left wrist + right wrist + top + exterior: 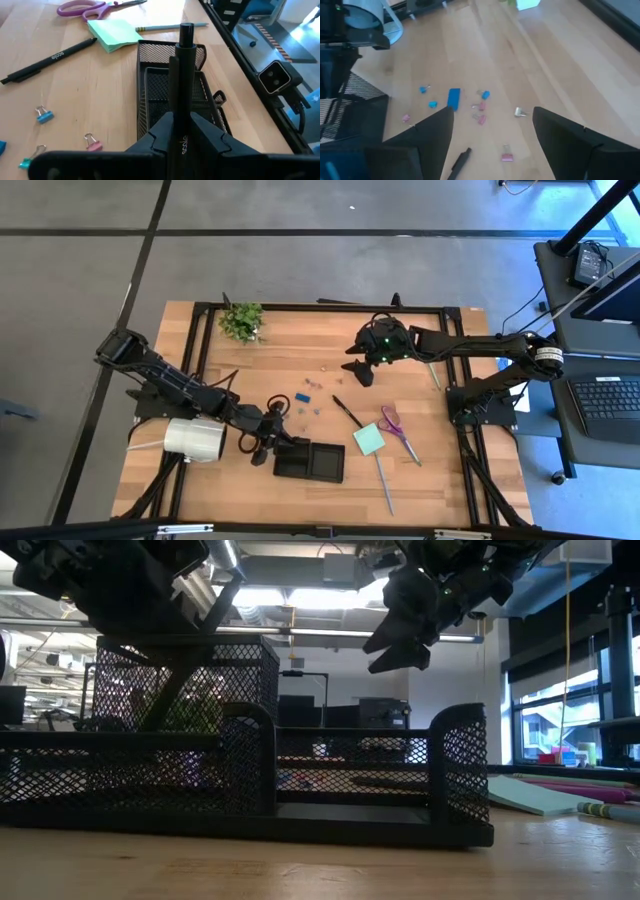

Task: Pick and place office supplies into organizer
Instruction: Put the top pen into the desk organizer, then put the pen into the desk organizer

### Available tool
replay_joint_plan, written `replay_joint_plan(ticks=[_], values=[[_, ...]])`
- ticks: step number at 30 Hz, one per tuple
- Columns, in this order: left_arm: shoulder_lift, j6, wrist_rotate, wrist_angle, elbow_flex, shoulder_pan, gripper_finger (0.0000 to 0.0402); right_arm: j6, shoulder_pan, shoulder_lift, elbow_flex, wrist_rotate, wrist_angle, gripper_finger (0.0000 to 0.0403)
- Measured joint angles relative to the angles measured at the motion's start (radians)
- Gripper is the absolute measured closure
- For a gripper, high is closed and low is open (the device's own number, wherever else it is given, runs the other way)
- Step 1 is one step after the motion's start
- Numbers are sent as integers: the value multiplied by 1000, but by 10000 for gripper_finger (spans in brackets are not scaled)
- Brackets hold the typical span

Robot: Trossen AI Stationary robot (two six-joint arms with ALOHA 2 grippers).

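My left gripper (179, 131) is shut on a black pen (181, 70), whose free end (186, 27) points out over the black mesh organizer (165, 95) near the table's front edge (310, 462). In the high view that gripper (266, 430) is just left of the organizer. A second black pen (347, 411), the green sticky-note pad (368, 440), the purple-handled scissors (398, 428) and a slim grey stick (384, 483) lie flat on the table to the organizer's right. Small clips (305, 400) lie scattered at mid-table. My right gripper (362, 366) hangs open above the table, far of the clips (481, 107). My left gripper pinches the pen's barrel (178, 112) between its two fingers, toward the pen's writing end. The pen lies along the fingers and sticks out well past their tips. The fingers slant down from the table's left. The pen is lifted clear of the table.
A big white roll (195, 440) lies beside the left arm at the table's front left. A small green plant (242, 320) stands at the far left corner. In the low view the organizer's tall mesh compartment (185, 720) rises on its left.
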Motion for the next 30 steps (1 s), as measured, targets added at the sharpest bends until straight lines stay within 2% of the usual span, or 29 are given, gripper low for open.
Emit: replay_joint_plan(ticks=[15, 30], values=[[-1, 1, -1, -14, 1, 0, 331, 5, 0, 0, 0, 4, 0, 128], [-11, 23, 2, -14, -2, 0, 329, 26, 0, 0, 2, 4, -1, 127]])
